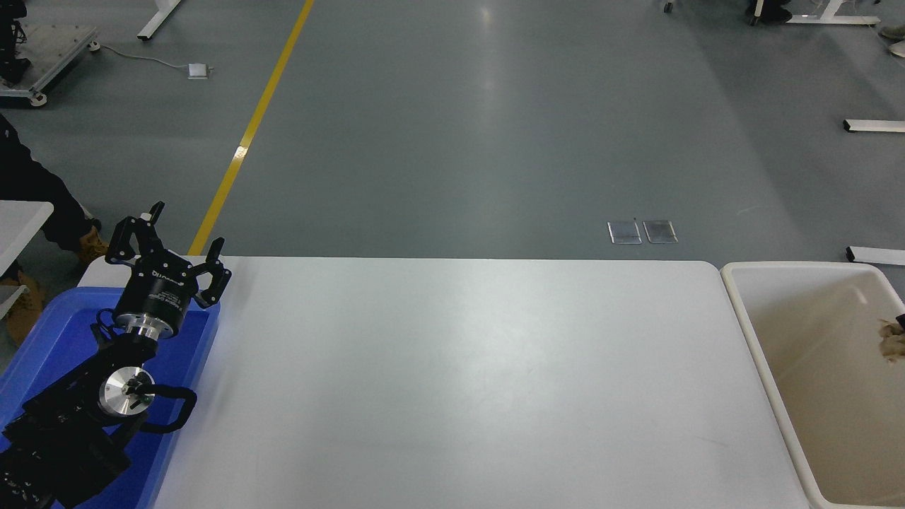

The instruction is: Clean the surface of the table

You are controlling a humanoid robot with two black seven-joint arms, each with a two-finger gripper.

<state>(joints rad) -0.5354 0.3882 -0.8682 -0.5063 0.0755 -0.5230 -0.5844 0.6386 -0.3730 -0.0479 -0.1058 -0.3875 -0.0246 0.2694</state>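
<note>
smooth matte white table surface (459,382) fills the middle, rounded corners. left end effector (170,258) sits spread wide over the glossy blue plastic tray (42,332), gripping nothing. beige bin (771,367) on the right has a crumpled tan wad (889,342) at the frame edge.

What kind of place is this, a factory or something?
Probably a workshop or robot test hall: a grey sealed floor with a yellow lane line, other table legs, and a white table with the robot's left arm parked.
</note>
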